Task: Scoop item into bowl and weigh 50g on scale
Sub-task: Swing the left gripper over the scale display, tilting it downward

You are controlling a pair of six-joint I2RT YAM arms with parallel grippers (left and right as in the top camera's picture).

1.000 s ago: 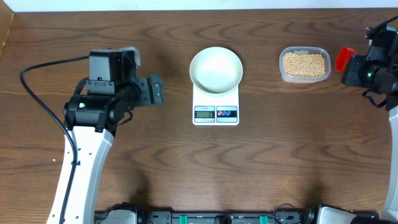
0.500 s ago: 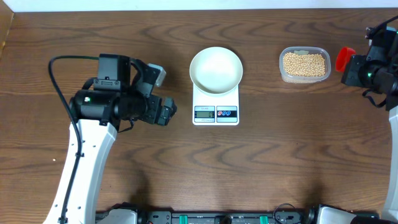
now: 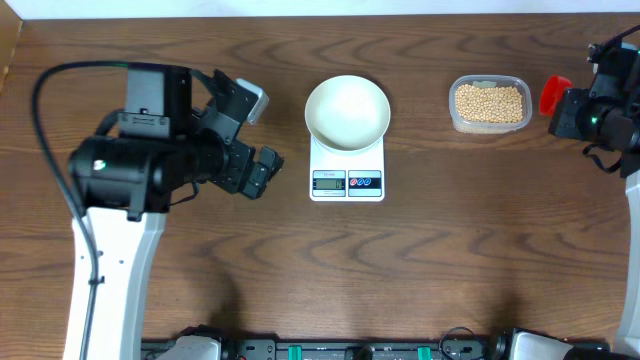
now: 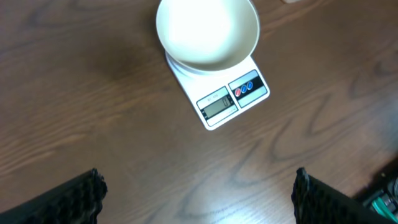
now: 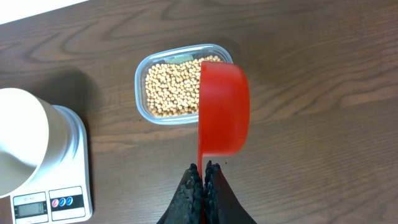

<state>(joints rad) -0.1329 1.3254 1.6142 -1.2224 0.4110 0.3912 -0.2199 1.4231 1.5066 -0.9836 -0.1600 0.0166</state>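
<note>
Overhead, my left pincer [image 3: 262, 137] is hanging wide and empty beside the scale [image 3: 347, 181], which is carrying the empty bowl [image 3: 347, 110]. Left wrist is showing the same bare bowl. Right wrist: my right pincer [image 5: 204, 173] is gripping the red scoop [image 5: 222, 106] near the tub [image 5: 138, 93] of beans [image 5: 171, 90]. Scooping is only starting, I judge; next I am needing to dip in.

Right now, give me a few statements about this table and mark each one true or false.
1. The white bowl sits on the scale. True.
2. The beans lie in the clear tub. True.
3. The bowl holds some beans. False: it is empty.
4. The right gripper is shut on the red scoop by its handle. True.
5. The left gripper is clamped on the bowl's rim. False: it is open, apart from the bowl.
6. The tub is on the left arm's side of the scale. False: it is on the right arm's side.
</note>
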